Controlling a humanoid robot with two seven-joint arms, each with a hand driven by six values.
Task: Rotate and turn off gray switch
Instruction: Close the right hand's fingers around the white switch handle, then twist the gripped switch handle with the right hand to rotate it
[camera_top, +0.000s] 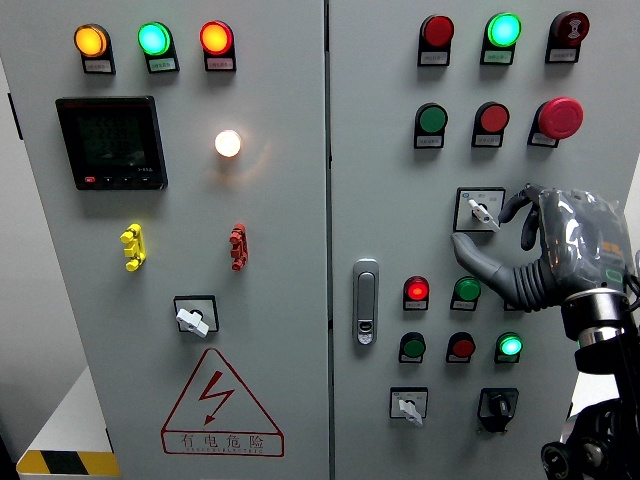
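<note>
Right hand (540, 250) raised against right cabinet door (370, 150), arm entering from lower right corner. Fingers (527, 232) loosely spread, grasping nothing; fingertips just beside gray switch (481, 210), thumb below it. Gray switch sits on right door, right of middle, knob pointing down-right. Lit red lamp (417, 291) and green button (467, 290) just below thumb. Red mushroom button (560, 117) above hand. Door handle (366, 301) at door's left edge. Left door carries display (111, 142), lit white lamp (228, 143), warning triangle (222, 404).
</note>
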